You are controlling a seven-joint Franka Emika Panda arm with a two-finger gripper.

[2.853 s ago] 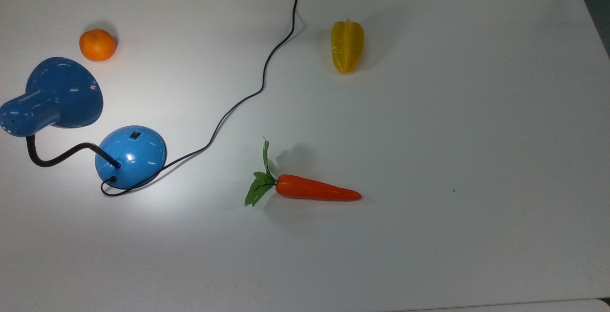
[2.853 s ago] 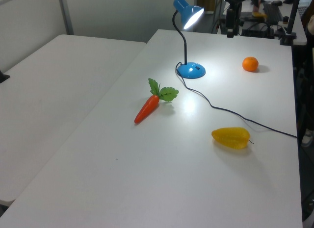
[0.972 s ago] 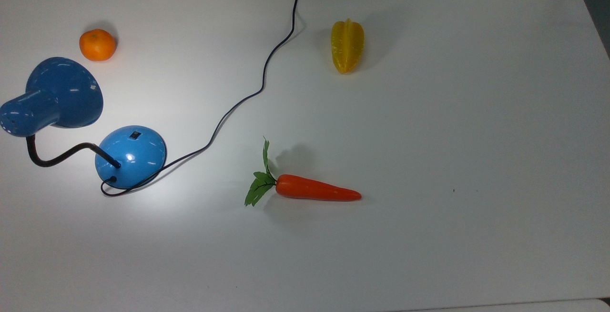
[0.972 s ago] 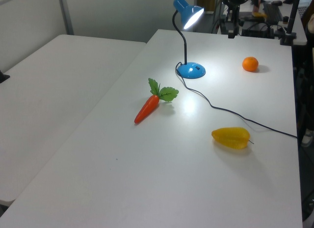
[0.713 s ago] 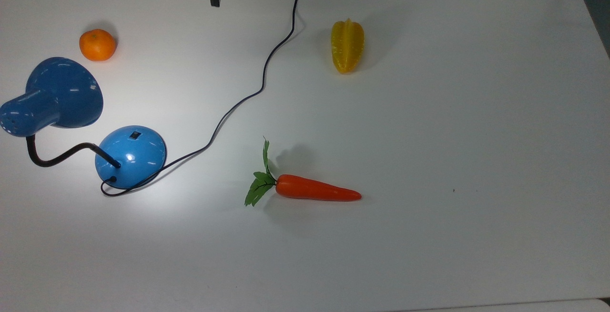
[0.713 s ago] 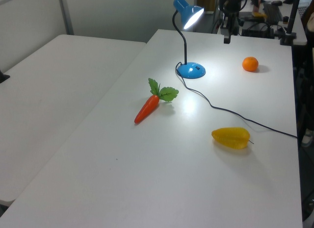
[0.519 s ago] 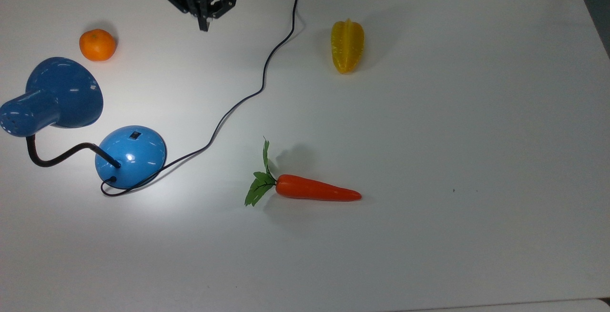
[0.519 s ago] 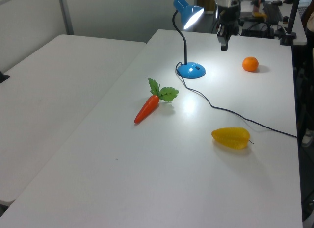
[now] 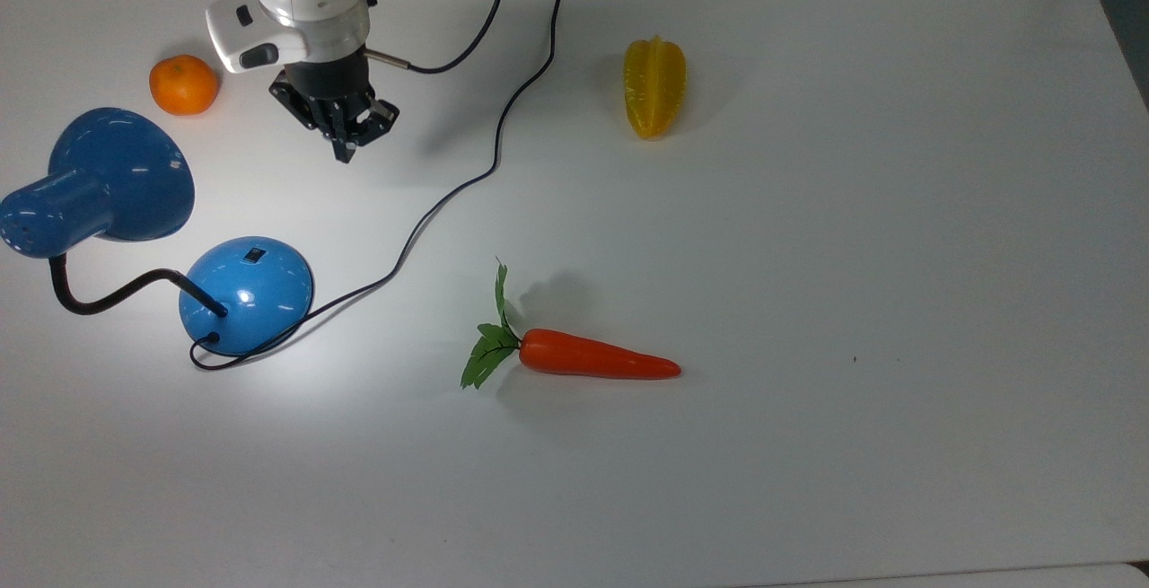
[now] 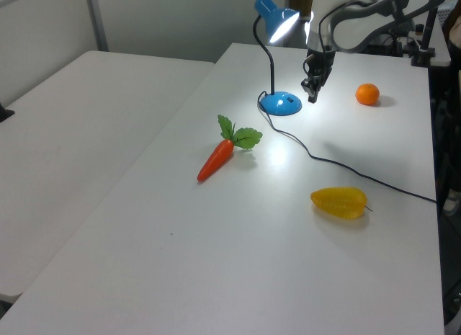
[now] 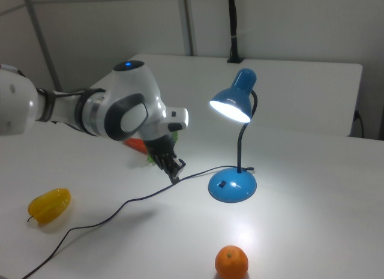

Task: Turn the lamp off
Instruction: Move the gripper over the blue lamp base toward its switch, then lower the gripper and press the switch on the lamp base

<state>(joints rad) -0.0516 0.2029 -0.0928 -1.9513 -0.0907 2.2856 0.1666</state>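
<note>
Glossy blue enamel marks the lamp (image 9: 247, 296), which stands near the top view's left edge of the white tabletop (image 9: 808, 256) and is lit: its shade glows in the right view and throws a bright pool onto the surface around the domed base. The base sits flat, the black gooseneck rises from its rim and bends over, and in the top view the shade's long axis runs from the narrow cap at the top view's left toward the flared mouth at the upper right, with the opening facing down and out over the base. The small black switch (image 9: 256, 255) sits on the upper slope of the dome, on the side that faces the arm, which I judge makes it reachable with a plain downward press. The black cord (image 9: 449, 193) leaves the base and snakes away to the far edge, passing just beside the end effector (image 9: 345, 153). That end effector hangs above the tabletop between the orange (image 9: 183, 84) and the cord, apart from the base, with its fingers brought together into one narrow tip pointing down, probably so that they can poke the switch like a single fingertip. Nothing is gripped. A yellow starfruit (image 9: 654, 87) and a toy carrot (image 9: 597, 361) lie well apart from the lamp, clear of the likely path. The lamp is not yet off.
</note>
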